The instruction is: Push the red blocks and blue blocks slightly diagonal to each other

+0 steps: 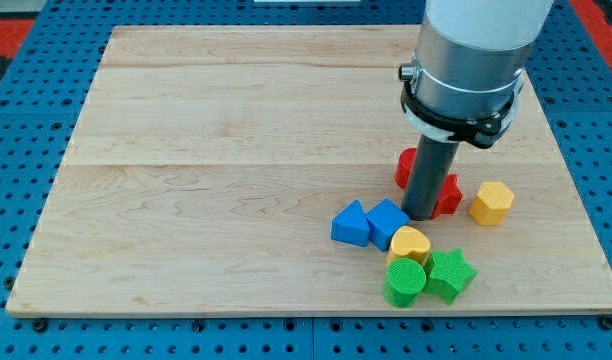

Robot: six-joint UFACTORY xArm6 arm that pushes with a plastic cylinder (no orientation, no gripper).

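My tip (420, 215) rests on the board just right of the blue cube (388, 222) and against the red blocks. A blue triangular block (351, 224) touches the cube's left side. One red block (406, 166) shows behind the rod, its shape unclear. A second red block, star-like (449, 195), shows at the rod's right. The rod hides much of both red blocks. The blue pair lies down and to the left of the red pair.
A yellow hexagon (491, 203) lies right of the red blocks. A yellow heart (410, 243), a green cylinder (405, 282) and a green star (450, 274) cluster below the blue cube. The wooden board (236, 150) has a blue pegboard around it.
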